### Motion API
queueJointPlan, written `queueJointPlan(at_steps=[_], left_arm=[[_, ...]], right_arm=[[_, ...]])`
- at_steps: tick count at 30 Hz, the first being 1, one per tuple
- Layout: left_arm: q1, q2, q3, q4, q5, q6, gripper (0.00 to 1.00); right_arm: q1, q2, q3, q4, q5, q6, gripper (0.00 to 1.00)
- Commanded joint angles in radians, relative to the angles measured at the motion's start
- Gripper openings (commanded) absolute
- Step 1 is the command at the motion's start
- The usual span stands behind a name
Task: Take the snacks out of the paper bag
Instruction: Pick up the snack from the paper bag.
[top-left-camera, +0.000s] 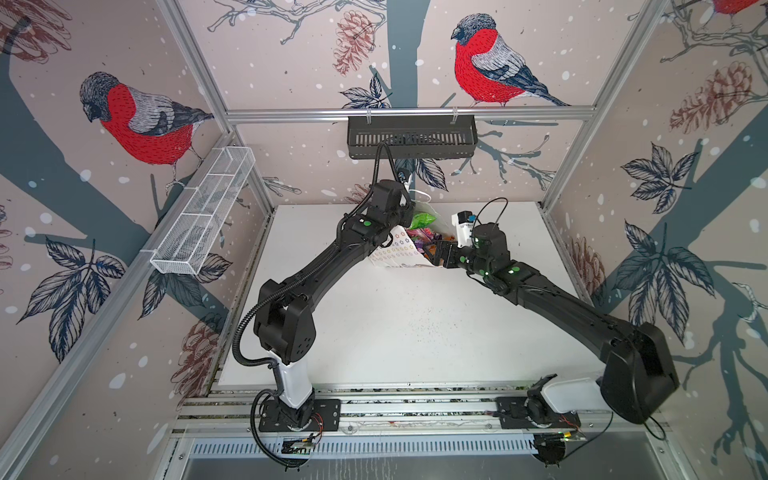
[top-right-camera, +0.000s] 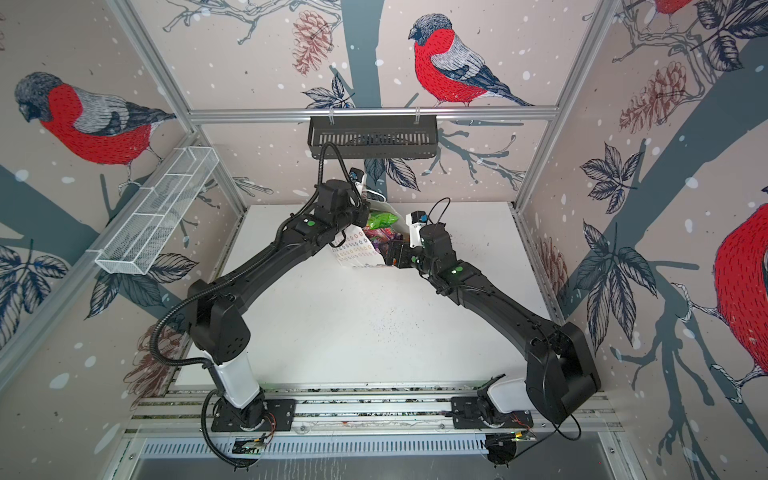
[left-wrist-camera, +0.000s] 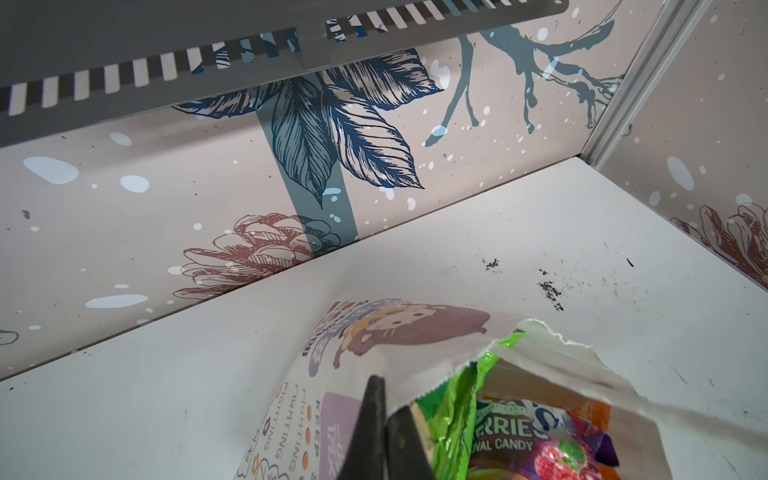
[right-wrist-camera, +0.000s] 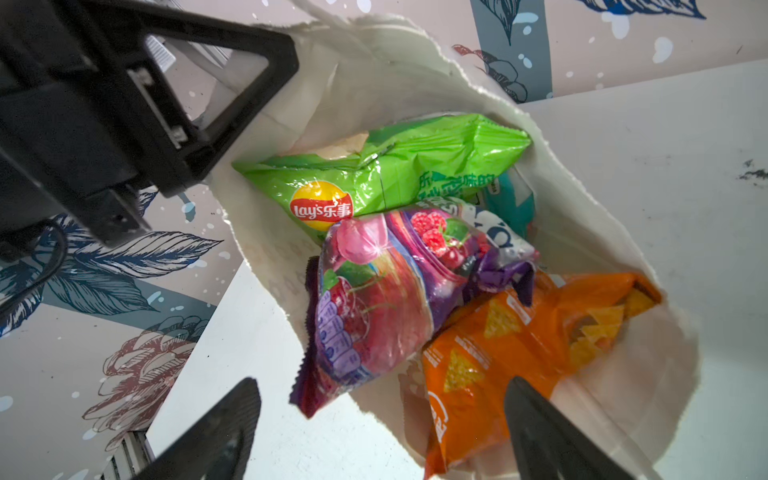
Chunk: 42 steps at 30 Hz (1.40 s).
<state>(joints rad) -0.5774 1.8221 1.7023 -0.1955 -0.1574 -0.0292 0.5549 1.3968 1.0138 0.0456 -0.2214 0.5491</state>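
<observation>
Snacks (right-wrist-camera: 386, 299): inside paper bag (top-left-camera: 392, 253), toward worktop's (top-left-camera: 415, 324) far edge.
Left gripper (left-wrist-camera: 388, 399): clamped on bag rim.
Right gripper (right-wrist-camera: 378, 390): wide; grip 1, orange packet (right-wrist-camera: 519, 332).

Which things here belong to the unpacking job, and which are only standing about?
Job: paper bag, green Lay's bag, purple candy packet, orange chip packet, teal packet, left gripper, right gripper.
Idle: white wire basket, black slotted tray.

The crinkly teal foil packet (right-wrist-camera: 515, 203) in the white paper bag (right-wrist-camera: 395, 62) is mostly hidden behind the shiny green Lay's chip bag (right-wrist-camera: 395, 166) and the purple berry-candy packet (right-wrist-camera: 374, 299).
</observation>
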Motion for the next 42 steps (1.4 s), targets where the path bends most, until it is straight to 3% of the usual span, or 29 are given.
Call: queueJointPlan(at_steps=[1,13,19,33,42], left_arm=[[-0.001,-0.007,-0.007,0.062,0.008,-0.018,0.0],[-0.004,-0.034,-0.059,0.118,0.039,-0.031,0.0],[-0.009,-0.047,-0.082,0.14,0.04,-0.037,0.0],[-0.024,-0.07,-0.127,0.18,0.039,-0.025,0.0],[-0.024,-0.062,-0.114,0.172,0.028,-0.022,0.0]], right_arm=[[0.007,0.014,0.003,0.038,0.002,0.027,0.91],[0.009,0.06,0.017,0.066,-0.018,0.065,0.87],[0.008,0.071,0.019,0.083,-0.026,0.081,0.76],[0.008,0.12,0.044,0.101,-0.045,0.11,0.7],[0.008,0.147,0.051,0.114,-0.071,0.118,0.54]])
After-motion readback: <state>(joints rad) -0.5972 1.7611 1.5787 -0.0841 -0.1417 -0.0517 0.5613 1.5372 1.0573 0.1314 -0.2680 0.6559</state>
